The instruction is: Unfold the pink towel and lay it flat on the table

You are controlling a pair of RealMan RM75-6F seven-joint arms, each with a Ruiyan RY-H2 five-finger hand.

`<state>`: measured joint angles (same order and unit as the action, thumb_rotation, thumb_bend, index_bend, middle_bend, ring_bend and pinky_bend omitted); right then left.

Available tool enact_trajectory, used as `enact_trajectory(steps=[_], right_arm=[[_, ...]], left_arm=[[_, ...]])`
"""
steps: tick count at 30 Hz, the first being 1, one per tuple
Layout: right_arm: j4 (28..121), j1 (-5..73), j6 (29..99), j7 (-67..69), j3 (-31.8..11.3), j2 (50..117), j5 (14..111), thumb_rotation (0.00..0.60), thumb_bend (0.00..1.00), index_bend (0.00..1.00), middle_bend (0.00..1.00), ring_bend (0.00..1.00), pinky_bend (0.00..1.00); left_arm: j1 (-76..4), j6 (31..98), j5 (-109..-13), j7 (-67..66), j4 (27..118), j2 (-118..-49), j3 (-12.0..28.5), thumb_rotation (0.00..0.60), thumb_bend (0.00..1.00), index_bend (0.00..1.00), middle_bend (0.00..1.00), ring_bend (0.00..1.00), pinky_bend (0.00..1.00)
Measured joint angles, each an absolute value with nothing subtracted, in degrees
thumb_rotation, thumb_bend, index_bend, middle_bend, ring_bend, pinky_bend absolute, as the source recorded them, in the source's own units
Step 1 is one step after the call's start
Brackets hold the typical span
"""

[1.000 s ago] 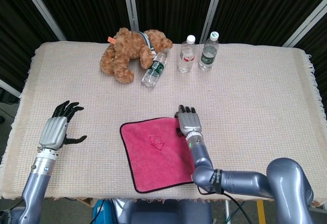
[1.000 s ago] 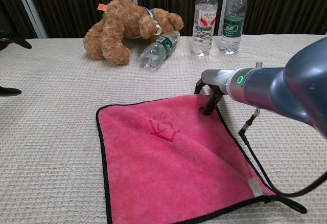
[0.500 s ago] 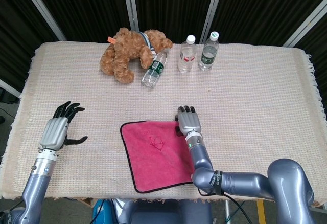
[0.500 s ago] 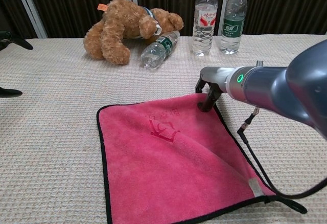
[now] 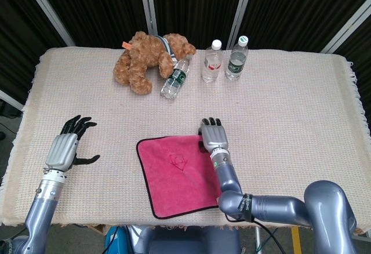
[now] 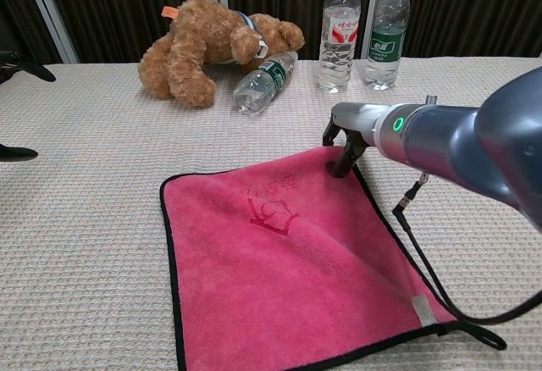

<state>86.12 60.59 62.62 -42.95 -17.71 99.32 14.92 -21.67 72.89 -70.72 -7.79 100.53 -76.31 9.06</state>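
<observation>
Across the whole scene runs the table (image 5: 301,109) under its cream woven cloth, and on it, at about six o'clock from the centre, lies the pink towel (image 5: 177,178), opened to a single square with its black edging showing all round. Judging by that, the unfolding looks all but done: what remains is a shallow ridge running toward the near right corner in the chest view, and the far right corner, which is not yet let go.

At twelve o'clock near the far edge slumps a brown teddy bear (image 5: 148,60), with one water bottle (image 5: 175,78) lying on its side against it and two more bottles (image 5: 211,61) upright just to its right.

Next in size, the right hand (image 5: 212,137) sits at the towel's one-o'clock corner, fingers bent down onto the cloth; the chest view shows fingertips (image 6: 342,162) planted on that corner, pressing or pinching it, and I cannot tell which. The left hand (image 5: 65,147), well apart at nine o'clock, holds nothing, fingers spread above the table.
</observation>
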Motion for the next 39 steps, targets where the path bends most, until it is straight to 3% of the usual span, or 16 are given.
enact_trajectory(steps=[19,20,23,25,27,31,39], right_arm=[[79.2,58.3,60.9,-38.1,-18.5,102.0,19.9,0.6,0.55,0.6,0.14,0.0,0.0],[79.3,58.3,60.9,-38.1,-18.6,102.0,19.9,0.6,0.55,0.57,0.14,0.0,0.0],[79.5,58.2,60.4,-38.6,-18.6,101.9,19.7,0.6,0.55,0.37,0.09,0.0,0.0],[80.0,58.2,60.3,-39.1,-18.4,101.7,19.5,0.6,0.54,0.15,0.02,0.0,0.0],[80.7,58.2,60.3,-39.4,-18.4,101.4,19.4,0.6,0.51,0.03,0.0,0.0,0.0],[82.5,58.1,61.0,-40.3,-18.2,100.8,19.6,0.6,0.43,0.0,0.0,0.0,0.0],[86.7,56.9,64.2,-40.0,-18.0,99.3,22.5,0.6,0.41,0.0,0.0,0.0,0.0]], left_arm=[[-21.7,72.4,-70.7,-8.2,100.4,-76.7,8.9,0.6,0.17,0.21,0.11,0.0,0.0],[-21.7,72.4,-70.6,-8.2,100.4,-76.7,8.9,0.6,0.17,0.21,0.11,0.0,0.0],[-21.7,72.4,-70.6,-8.2,100.4,-76.7,8.9,0.6,0.17,0.21,0.11,0.0,0.0],[-21.7,72.5,-70.7,-8.1,100.5,-76.6,8.9,0.6,0.17,0.21,0.11,0.0,0.0],[-21.7,72.5,-70.8,-8.1,100.6,-76.6,8.9,0.6,0.17,0.21,0.11,0.0,0.0],[-21.6,72.6,-71.0,-7.9,100.9,-76.4,8.8,0.6,0.17,0.21,0.11,0.0,0.0],[-21.4,72.9,-71.8,-7.4,101.6,-75.9,8.8,0.6,0.17,0.21,0.1,0.0,0.0]])
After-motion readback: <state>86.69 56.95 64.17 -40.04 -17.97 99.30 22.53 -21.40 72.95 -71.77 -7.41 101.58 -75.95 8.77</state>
